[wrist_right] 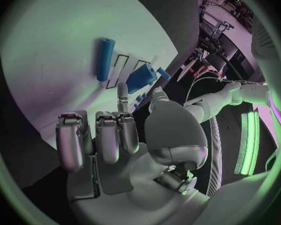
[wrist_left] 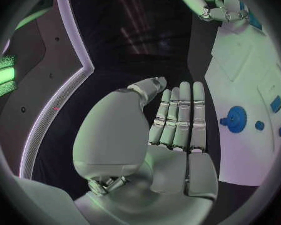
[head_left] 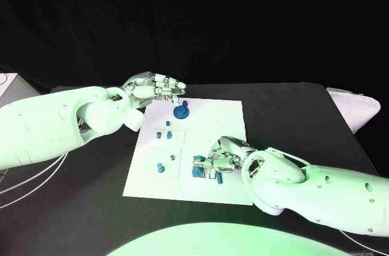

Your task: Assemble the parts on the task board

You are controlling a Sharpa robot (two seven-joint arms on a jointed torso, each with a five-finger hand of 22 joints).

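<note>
The black bench (head_left: 308, 115) carries the white task board (head_left: 218, 115) at its middle, with small blue parts scattered on it. The left hand (head_left: 154, 88) hovers at the board's far left corner, fingers straight and together, holding nothing; a round blue gear (head_left: 181, 111) lies just beside it. The right hand (head_left: 220, 159) is raised well above the near parts (head_left: 201, 167), fingers curled; whether it grips one is hidden. A blue cylinder (wrist_right: 105, 59) lies beyond its fingers.

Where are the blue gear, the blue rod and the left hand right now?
blue gear (wrist_left: 236, 119): left wrist view, centre of its disc.
blue rod (wrist_right: 105, 59): right wrist view, mid-length.
left hand (head_left: 155, 88): head view, middle of the hand.
</note>
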